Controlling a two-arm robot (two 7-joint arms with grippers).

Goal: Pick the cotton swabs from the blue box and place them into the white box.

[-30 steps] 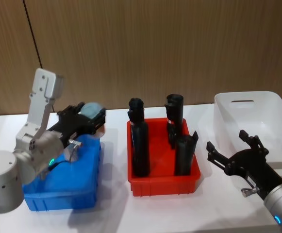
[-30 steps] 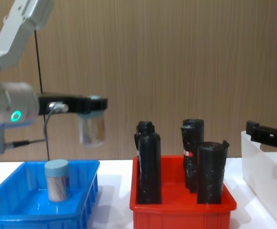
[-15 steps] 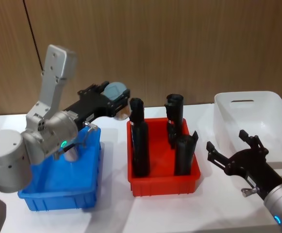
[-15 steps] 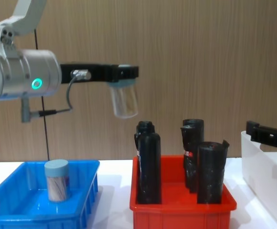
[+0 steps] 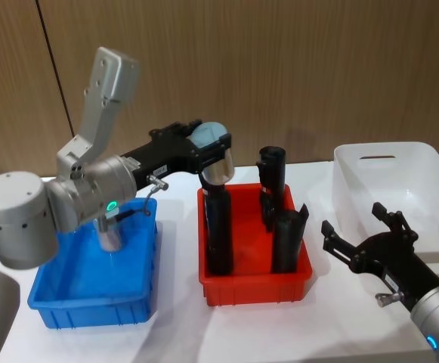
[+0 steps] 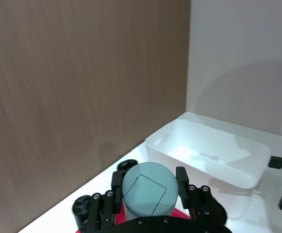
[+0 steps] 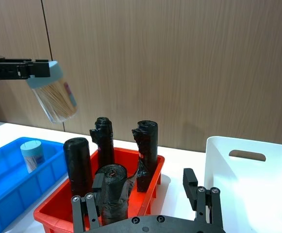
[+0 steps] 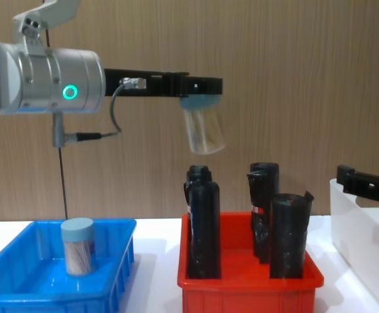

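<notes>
- Pale blue-grey and clear plastic, the held jar of cotton swabs (image 5: 216, 168) is hanging in the air in the head view, over the back left corner of the red bin (image 5: 253, 291). The left gripper (image 5: 210, 145) is clamping its lid, one black finger on each side. A second jar of cotton swabs (image 5: 111, 236) is standing in the blue box (image 5: 91, 314), partly behind the left arm. The right gripper (image 5: 351, 217) is hovering just in front of the white box (image 5: 385, 149), its fingers spread apart and holding nothing.
- In the left wrist view, the fingers (image 6: 182, 177) are pressing against opposite sides of the round lid of the held jar of cotton swabs (image 6: 148, 190). The white box (image 6: 213, 155) is lying well beyond it.
- In the right wrist view, the held jar of cotton swabs (image 7: 57, 99) is hanging tilted, lid uppermost, up and to the left of the black rolls (image 7: 77, 165). The second jar of cotton swabs (image 7: 33, 154) is standing upright in the blue box (image 7: 5, 194). The right gripper (image 7: 143, 204) is keeping its fingers wide apart beside the white box (image 7: 247, 194).
- In the chest view, the left gripper (image 8: 199, 88) is reaching in level from the left and gripping the lid. The held jar of cotton swabs (image 8: 203, 130) is dangling below the fingers, slanted, just above the leftmost of the black rolls (image 8: 203, 222) without touching it. The second jar of cotton swabs (image 8: 77, 246) is sitting in the blue box (image 8: 117, 293). The white box (image 8: 365, 241) is standing at the right edge.
</notes>
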